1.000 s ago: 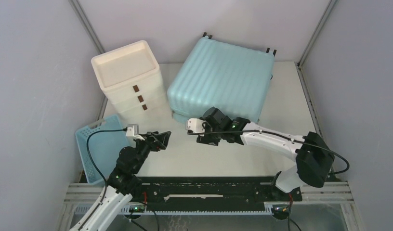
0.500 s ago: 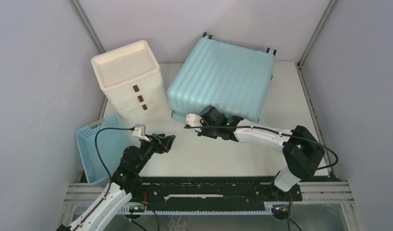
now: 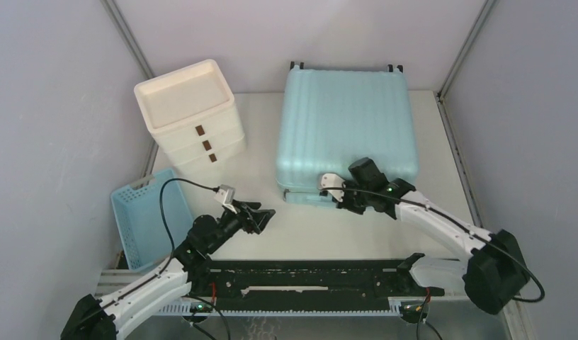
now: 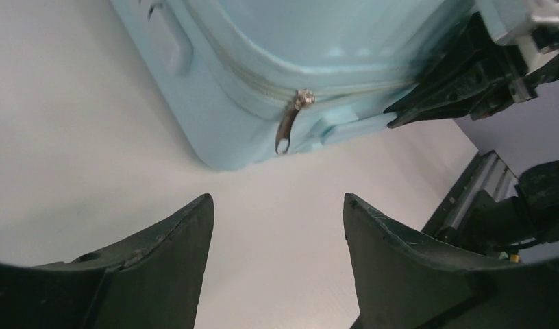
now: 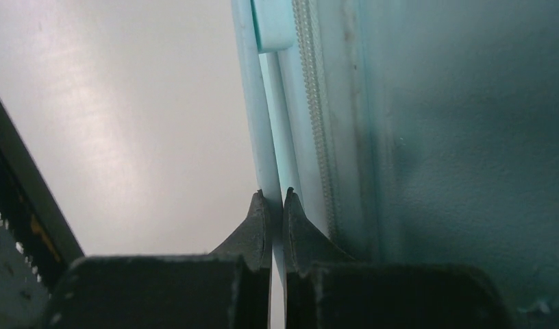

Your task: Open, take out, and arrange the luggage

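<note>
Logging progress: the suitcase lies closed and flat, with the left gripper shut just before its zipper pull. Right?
No: the left gripper is open wide, as the left wrist view shows. The suitcase does lie closed and flat, its zipper pull ahead of that gripper.

The luggage point(image 3: 346, 124), a large light-blue hard-shell suitcase with a ribbed shell, lay flat and zipped shut, to the right of the white drawer unit point(image 3: 194, 117) and apart from it. Small dark wheels point(image 3: 295, 65) sat at its far edge. A metal zipper pull point(image 4: 290, 127) hung from its side seam.
</note>
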Motion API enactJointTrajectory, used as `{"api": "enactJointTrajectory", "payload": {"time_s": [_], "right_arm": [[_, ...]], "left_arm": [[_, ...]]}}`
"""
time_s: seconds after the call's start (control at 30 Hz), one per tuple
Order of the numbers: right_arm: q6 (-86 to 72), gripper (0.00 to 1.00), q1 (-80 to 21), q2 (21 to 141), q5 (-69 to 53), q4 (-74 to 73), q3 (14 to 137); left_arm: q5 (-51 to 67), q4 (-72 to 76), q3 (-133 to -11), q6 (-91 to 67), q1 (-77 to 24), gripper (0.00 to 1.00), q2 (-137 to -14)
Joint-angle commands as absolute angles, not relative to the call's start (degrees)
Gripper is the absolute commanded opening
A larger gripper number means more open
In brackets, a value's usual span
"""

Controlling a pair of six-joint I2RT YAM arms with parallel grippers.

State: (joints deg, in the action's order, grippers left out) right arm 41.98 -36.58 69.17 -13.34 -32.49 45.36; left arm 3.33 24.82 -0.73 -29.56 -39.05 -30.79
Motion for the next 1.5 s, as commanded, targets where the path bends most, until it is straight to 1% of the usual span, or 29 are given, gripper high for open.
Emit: {"api": "enactJointTrajectory", "payload": {"time_s": [0.0, 0.07, 0.13, 0.33, 0.47, 0.6, 0.67, 0.93, 1.07, 1.17, 1.27, 1.4, 1.47], "right_arm": [[40.5, 0.00, -34.4, 59.6, -22.2, -39.5, 42.9], [40.0, 0.00, -34.1, 57.9, -24.2, -39.5, 41.6], [40.3, 0.00, -33.8, 57.3, -25.8, -40.1, 41.2], [40.2, 0.00, -32.7, 56.5, -26.5, -40.2, 41.2], [40.7, 0.00, -32.3, 57.1, -26.9, -40.5, 41.1], [40.9, 0.00, -32.3, 57.5, -26.9, -40.5, 41.1], [40.9, 0.00, -32.3, 57.4, -26.8, -40.5, 41.1], [41.0, 0.00, -32.2, 57.5, -26.7, -40.6, 41.1], [41.2, 0.00, -32.2, 57.5, -26.7, -40.6, 41.1], [41.1, 0.00, -32.2, 57.7, -26.7, -40.6, 41.1], [41.2, 0.00, -32.1, 57.7, -26.7, -40.7, 41.1], [41.3, 0.00, -32.1, 57.7, -26.8, -40.8, 41.1], [41.3, 0.00, -32.0, 57.6, -26.9, -40.9, 41.1]], "left_arm": [[4.3, 35.5, 0.6, -27.7, -43.2, 0.74, -33.7], [2.7, 35.9, -2.1, -26.9, -45.8, 0.74, -37.4], [2.1, 38.0, -3.3, -28.1, -46.2, 0.74, -42.0], [4.9, 52.5, -5.0, -31.1, -46.2, 0.72, -57.3], [8.5, 60.5, -7.3, -33.7, -46.2, 0.68, -65.4], [9.6, 65.1, -8.4, -35.6, -46.2, 0.64, -69.8], [9.4, 66.9, -8.5, -36.1, -46.2, 0.64, -71.0], [8.6, 67.6, -10.1, -36.3, -46.2, 0.61, -74.6], [9.0, 69.6, -10.6, -37.0, -46.2, 0.54, -76.8], [8.7, 72.1, -10.6, -37.9, -46.2, 0.45, -78.1], [8.7, 74.9, -10.4, -38.5, -46.2, 0.41, -79.2], [8.5, 76.7, -10.3, -38.8, -46.1, 0.26, -80.5], [8.3, 76.8, -10.3, -38.8, -46.1, 0.15, -80.8]]}}
